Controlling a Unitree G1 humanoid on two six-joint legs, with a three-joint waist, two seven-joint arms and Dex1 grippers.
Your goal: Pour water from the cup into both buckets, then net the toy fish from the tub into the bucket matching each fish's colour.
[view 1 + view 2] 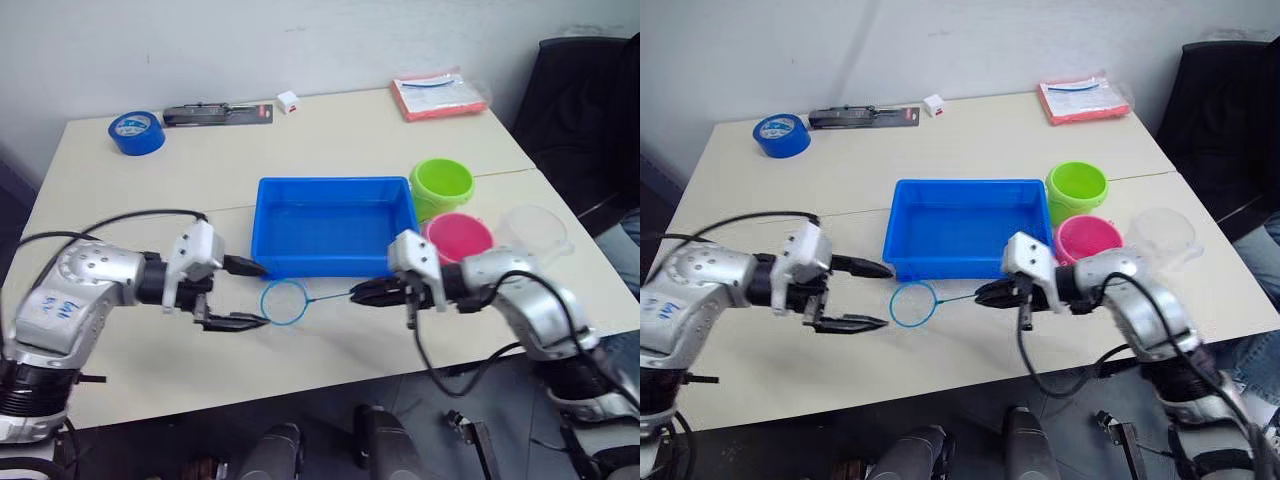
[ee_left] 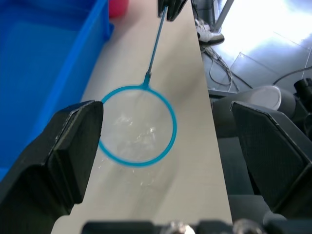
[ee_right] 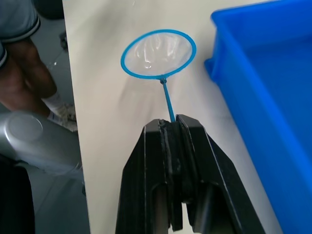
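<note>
Two hands: right (image 1: 362,293) pinching net (image 1: 284,303), left (image 1: 247,295) spread.

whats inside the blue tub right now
Only bare blue floor shows inside the tub, with no toy fish visible. The strip behind its near wall is hidden. The net, held by the right gripper, hangs outside over the table.

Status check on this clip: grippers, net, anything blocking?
Right gripper shut on the net handle, hoop over the table beside the tub. Left gripper open, flanking the hoop. No fish visible in tub. Nothing blocking.
</note>
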